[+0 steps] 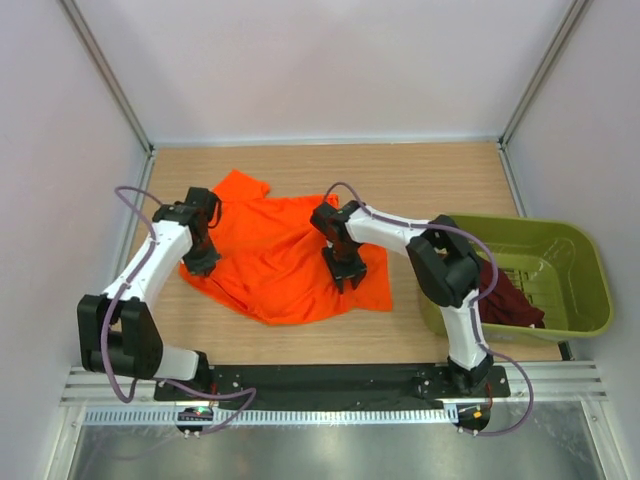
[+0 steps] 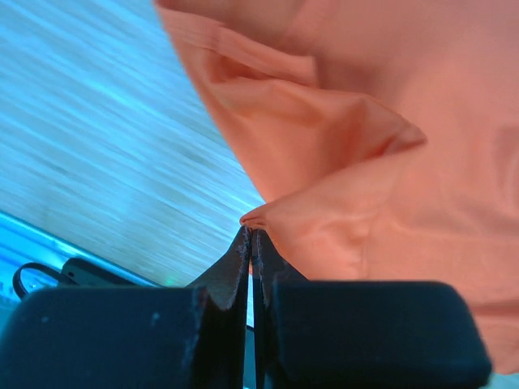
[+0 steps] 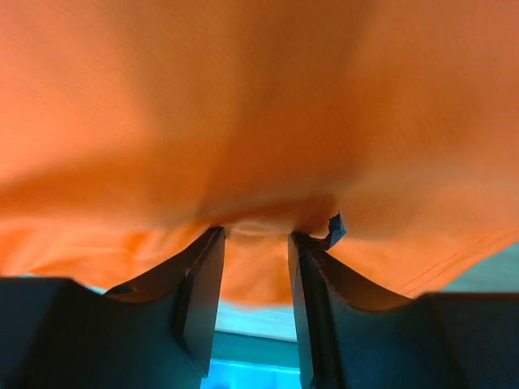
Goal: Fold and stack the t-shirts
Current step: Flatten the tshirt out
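The orange t-shirt [image 1: 280,255] lies crumpled on the wooden table, between the two arms. My left gripper [image 1: 200,262] is at the shirt's left edge. In the left wrist view it [image 2: 250,231] is shut, pinching a small fold of the orange cloth [image 2: 365,162] at its tips. My right gripper [image 1: 345,275] presses down on the shirt's right part. In the right wrist view its jaws [image 3: 255,235] stand apart, with a ridge of orange cloth [image 3: 259,97] bunched between the tips. The maroon t-shirt [image 1: 505,295] lies heaped in the tub.
An olive-green plastic tub [image 1: 590,270] stands at the table's right side, close to the right arm's base. White walls enclose the table at the back and on both sides. Bare wood shows behind the shirt.
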Motion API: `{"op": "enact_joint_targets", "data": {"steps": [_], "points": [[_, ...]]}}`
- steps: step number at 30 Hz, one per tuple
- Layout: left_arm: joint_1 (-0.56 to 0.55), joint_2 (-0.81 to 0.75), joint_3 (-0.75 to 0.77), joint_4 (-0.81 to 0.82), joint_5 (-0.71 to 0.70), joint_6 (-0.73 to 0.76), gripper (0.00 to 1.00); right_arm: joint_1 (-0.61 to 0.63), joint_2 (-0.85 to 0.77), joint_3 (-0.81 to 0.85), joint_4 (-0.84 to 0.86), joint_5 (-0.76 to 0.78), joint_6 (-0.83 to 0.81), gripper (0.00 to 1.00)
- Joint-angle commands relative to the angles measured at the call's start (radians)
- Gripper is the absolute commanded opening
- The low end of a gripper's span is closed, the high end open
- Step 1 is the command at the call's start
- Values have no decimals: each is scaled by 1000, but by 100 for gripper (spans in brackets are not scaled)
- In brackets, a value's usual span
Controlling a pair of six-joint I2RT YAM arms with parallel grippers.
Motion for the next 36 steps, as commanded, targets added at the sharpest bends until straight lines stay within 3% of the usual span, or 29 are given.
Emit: {"op": "enact_joint_targets", "data": {"steps": [1,5,7,12,15,17,20,24,29,36], "points": [[103,-40,34,-14,-23,-1,0,37,101,182,56,-13,16,44],[175,-47,80,-20,-64,54,0,59,177,406,-38,-26,-14,48],[178,-44,97,-25,-101,73,0,56,156,412,-78,5,-28,51],[258,-37,108,5,-100,114,0,25,-68,188,-89,100,-40,61],[258,-3,127,5,-66,131,0,28,-172,36,-82,74,-37,60],[258,6,128,20,-16,130,0,32,-217,-37,-48,50,-16,58],[257,14,123,38,37,127,0,34,-272,-179,-2,49,33,39],[258,31,132,32,54,134,0,33,-291,-241,27,83,90,34],[258,34,131,29,58,139,0,33,-277,-282,82,83,121,44],[258,40,137,24,62,145,0,34,-251,-310,110,79,119,45]]}}
